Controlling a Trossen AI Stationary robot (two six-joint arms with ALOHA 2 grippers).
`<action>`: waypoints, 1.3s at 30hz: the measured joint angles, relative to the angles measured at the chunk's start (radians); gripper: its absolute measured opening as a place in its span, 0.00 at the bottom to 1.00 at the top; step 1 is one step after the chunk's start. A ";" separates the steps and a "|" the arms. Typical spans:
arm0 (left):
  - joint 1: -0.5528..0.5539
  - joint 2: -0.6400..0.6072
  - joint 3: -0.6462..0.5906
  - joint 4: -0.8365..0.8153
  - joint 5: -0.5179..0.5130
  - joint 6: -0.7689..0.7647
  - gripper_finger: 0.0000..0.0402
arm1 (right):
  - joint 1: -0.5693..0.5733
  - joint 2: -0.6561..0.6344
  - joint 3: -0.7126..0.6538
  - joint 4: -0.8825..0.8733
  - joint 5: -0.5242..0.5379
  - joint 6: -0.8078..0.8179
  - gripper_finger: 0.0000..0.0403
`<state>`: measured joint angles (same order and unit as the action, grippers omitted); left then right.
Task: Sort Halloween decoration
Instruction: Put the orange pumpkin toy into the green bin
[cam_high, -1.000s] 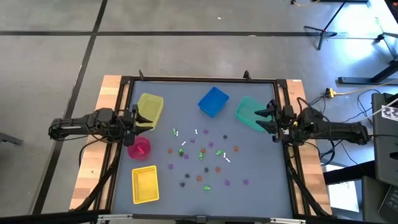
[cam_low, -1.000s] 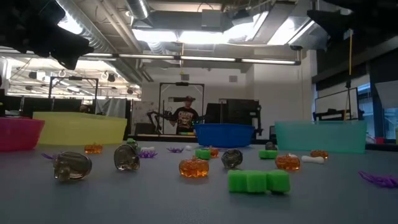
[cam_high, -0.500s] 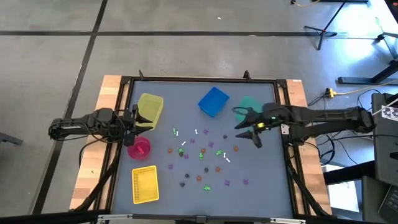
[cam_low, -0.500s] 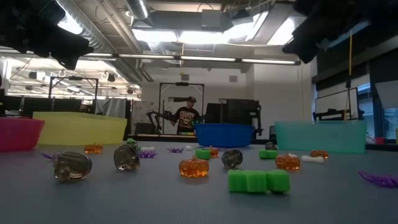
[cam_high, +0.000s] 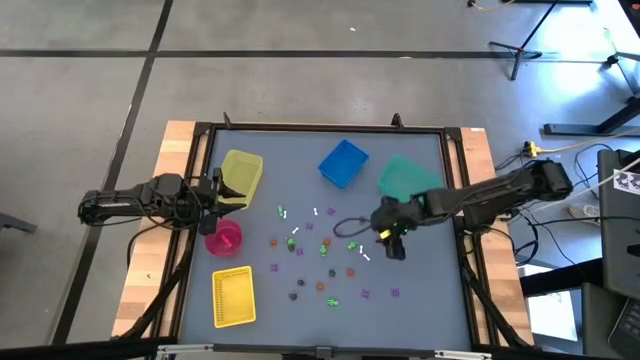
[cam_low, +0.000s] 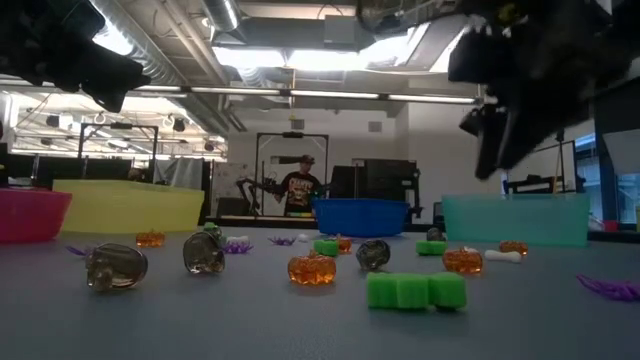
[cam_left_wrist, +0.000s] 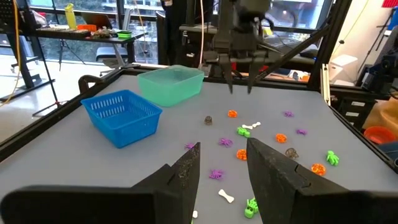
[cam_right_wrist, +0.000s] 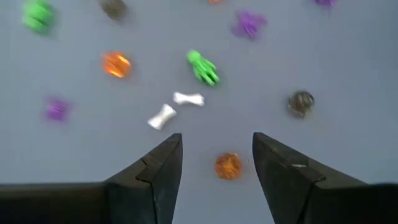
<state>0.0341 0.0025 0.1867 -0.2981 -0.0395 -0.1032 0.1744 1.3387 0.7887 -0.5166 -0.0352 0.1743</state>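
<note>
Right gripper outstretched over trinkets

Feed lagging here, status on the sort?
Right hand open, empty, above an orange trinket mid-table. Left hand open, waiting by the yellow bin. Trinkets all loose on the table. Nothing in the way.

Across the table we see orange pumpkins, dark skulls and a green block piece scattered before the pink, yellow, blue and teal bins, with the right gripper hanging overhead.
</note>
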 joint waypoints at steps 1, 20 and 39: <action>0.000 0.000 0.000 0.000 0.000 0.000 0.29 | 0.010 0.017 0.000 -0.007 0.023 0.000 0.48; 0.000 0.000 0.000 0.000 0.000 0.000 0.29 | 0.041 0.225 0.000 -0.032 0.080 -0.004 0.48; 0.000 0.000 0.000 0.000 0.000 0.000 0.29 | 0.041 0.250 0.001 -0.024 0.065 -0.005 0.33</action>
<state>0.0344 0.0028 0.1867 -0.2981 -0.0399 -0.1028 0.2157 1.5884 0.7898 -0.5404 0.0302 0.1692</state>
